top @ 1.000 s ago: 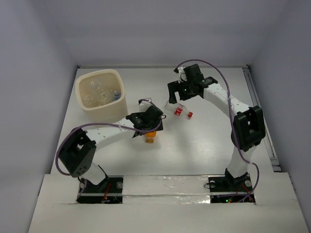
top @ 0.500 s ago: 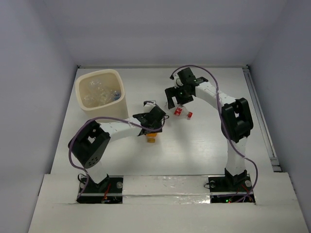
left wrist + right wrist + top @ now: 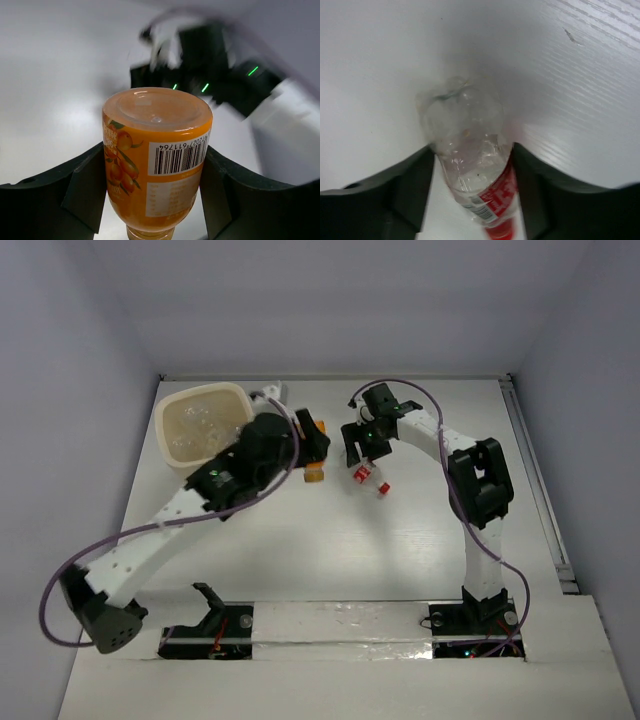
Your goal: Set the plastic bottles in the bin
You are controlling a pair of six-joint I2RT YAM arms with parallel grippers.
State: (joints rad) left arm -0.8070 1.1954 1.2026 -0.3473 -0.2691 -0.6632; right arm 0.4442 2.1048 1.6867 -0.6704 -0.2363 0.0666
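Two bottles are outside the bin [image 3: 178, 460], one at each gripper. The left gripper [image 3: 155, 150] is clamped on the short orange bottle [image 3: 156, 112]. Its dark fingers [image 3: 85, 187] press both sides of the printed label, the flat base points away from the wrist and the neck points back toward the palm. From above, the left arm is stretched out and raised. The bin stands just to the left of that gripper, with clear bottles [image 3: 205, 425] lying inside it.

The right gripper [image 3: 472, 150] is down at the table [image 3: 400, 550] and straddles the clear bottle with the red label [image 3: 465, 120]. The bottle lies lengthwise between the fingers, its crumpled clear end pointing away from the wrist and its red label nearer the palm. Both inner finger faces sit right against the bottle's sides, but I cannot tell whether they are squeezing it or only flanking it. From above, its red cap [image 3: 383, 488] pokes out just on the near side of the right gripper. The orange bottle hangs a little to that gripper's left.
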